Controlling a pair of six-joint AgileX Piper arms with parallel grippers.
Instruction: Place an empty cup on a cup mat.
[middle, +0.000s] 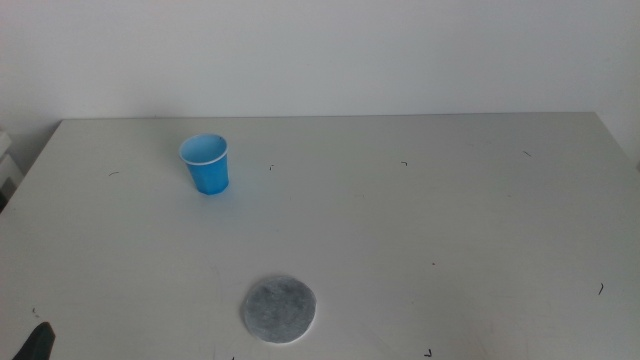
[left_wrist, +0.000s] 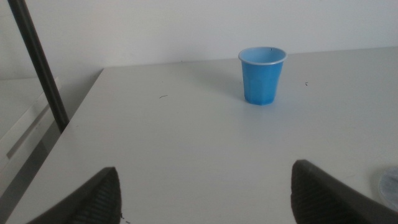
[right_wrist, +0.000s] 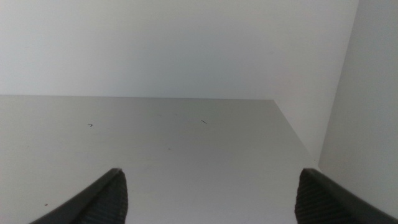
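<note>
The blue cup (middle: 206, 163) stands upright and empty on the white table, at the back left in the middle view. It also shows in the left wrist view (left_wrist: 262, 74), well ahead of my left gripper (left_wrist: 205, 190), whose jaws are wide open and empty. The grey round cup mat (middle: 280, 308) lies flat near the front edge, apart from the cup; a sliver of it shows in the left wrist view (left_wrist: 390, 185). In the middle view only a tip of the left gripper (middle: 38, 342) shows at the bottom left corner. My right gripper (right_wrist: 208, 193) is open and empty over bare table.
The table (middle: 420, 220) is white with small dark specks. A white wall stands behind it. A dark upright bar (left_wrist: 40, 65) stands off the table's left edge. The table's right edge and corner (right_wrist: 292, 134) show in the right wrist view.
</note>
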